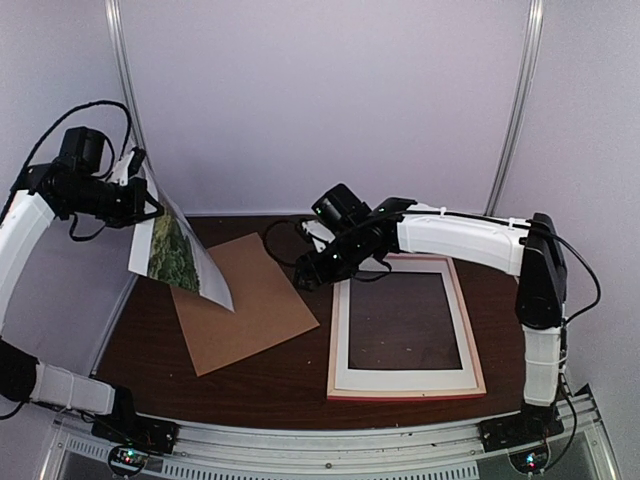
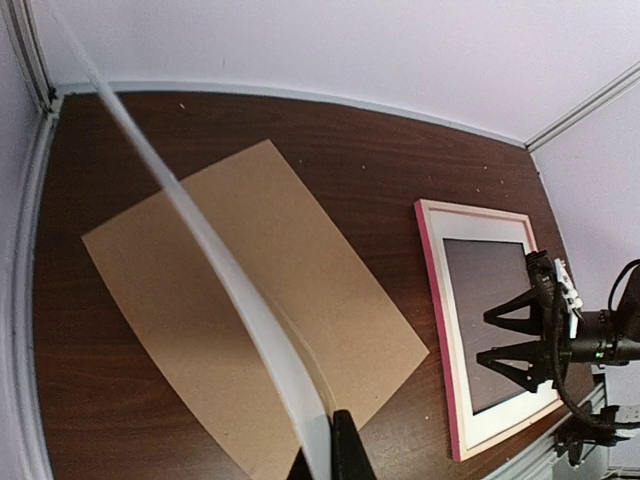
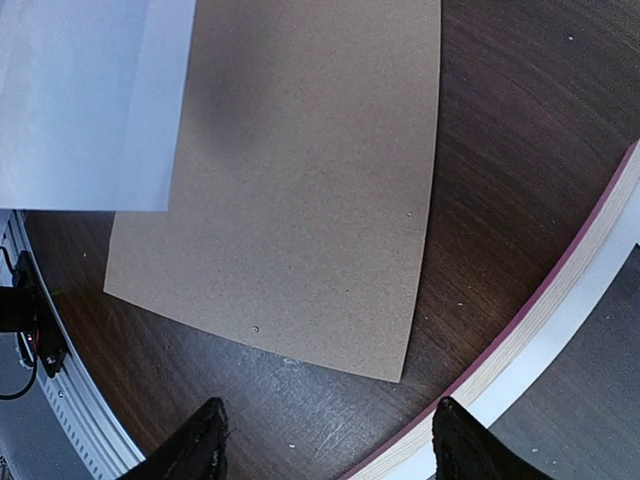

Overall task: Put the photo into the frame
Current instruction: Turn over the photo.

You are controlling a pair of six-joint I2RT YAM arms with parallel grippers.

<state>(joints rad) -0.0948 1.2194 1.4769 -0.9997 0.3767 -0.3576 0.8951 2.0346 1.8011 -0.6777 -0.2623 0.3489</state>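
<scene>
The photo point(image 1: 178, 255) hangs in the air at the far left, tilted, its green trees facing the camera. My left gripper point(image 1: 146, 207) is shut on its upper edge. In the left wrist view the photo point(image 2: 215, 255) shows edge-on as a white strip running into my shut fingertips point(image 2: 350, 455). Its white back point(image 3: 90, 100) shows in the right wrist view. The frame point(image 1: 405, 392) lies flat at the right with a white mat point(image 1: 400, 378) inside it. Its pink side point(image 2: 436, 300) faces left. My right gripper point(image 1: 308, 272) hovers open and empty just left of the frame's far left corner.
A plain brown backing board point(image 1: 245, 300) lies flat on the dark wood table point(image 1: 290, 385), between the photo and the frame. It also shows in the right wrist view point(image 3: 300, 180), just beyond my open right fingers point(image 3: 205, 445). White walls close the back and sides.
</scene>
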